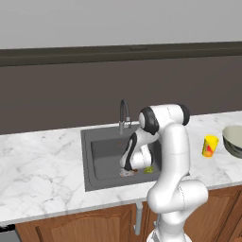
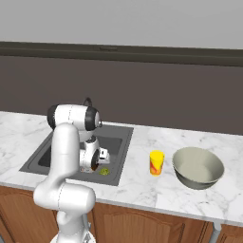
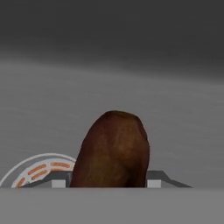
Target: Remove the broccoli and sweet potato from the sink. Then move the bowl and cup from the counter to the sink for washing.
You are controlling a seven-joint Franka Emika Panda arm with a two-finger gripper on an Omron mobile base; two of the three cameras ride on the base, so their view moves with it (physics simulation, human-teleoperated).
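Sweet potato [image 3: 113,148]: hand view, between the end effector's [image 3: 107,183] fingertips on the sink floor, drain beside; grip unconfirmed. Left base view: broccoli [image 1: 149,169] near sink's [image 1: 94,160] front right corner, awaiting removal. Right base view: cup [image 2: 156,163], bowl [image 2: 198,167] on tabletop [image 2: 156,197], right of sink.

The sweet potato [image 3: 113,151], a dark brown oval lump with an orange-tan tinge, stands between the jaws of the gripper [image 3: 107,183], low in the dark grey sink [image 1: 97,156]. The round metal drain [image 3: 37,168] lies just to one side of the jaws. The yellow-green broccoli [image 1: 149,169] lies on the sink floor just beside them. The yellow cup [image 2: 156,163] and the grey-green bowl [image 2: 198,167] stand upright on the marble counter [image 2: 156,190], well apart from the jaws.
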